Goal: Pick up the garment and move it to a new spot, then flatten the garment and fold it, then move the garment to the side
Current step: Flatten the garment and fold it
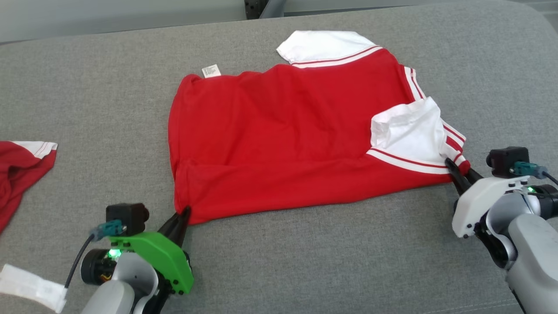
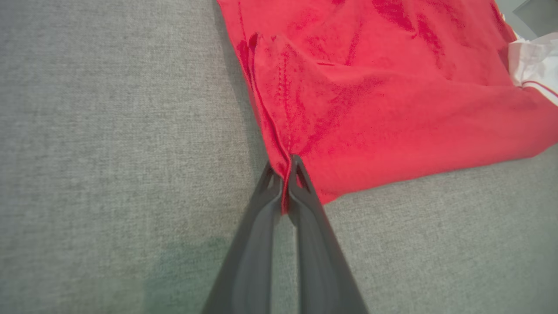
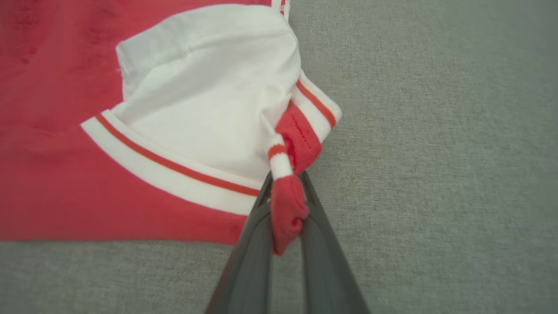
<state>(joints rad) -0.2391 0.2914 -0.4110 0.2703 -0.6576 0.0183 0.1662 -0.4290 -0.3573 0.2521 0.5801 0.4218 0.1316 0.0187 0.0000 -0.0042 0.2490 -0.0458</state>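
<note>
The red garment lies spread across the middle of the grey padded bench, hem to the left and white sleeves to the right, the near sleeve flopped over the body. It looks light, limp and not slippery, so it should sag and crease wherever it is unsupported; corners and seams are the surest holds. The left gripper has its fingers clamped on the near left hem corner at the side seam. The right gripper pinches a bunch of red-and-white trim at the near right corner. A darker red cloth lies at the bench's left edge, well apart
</note>
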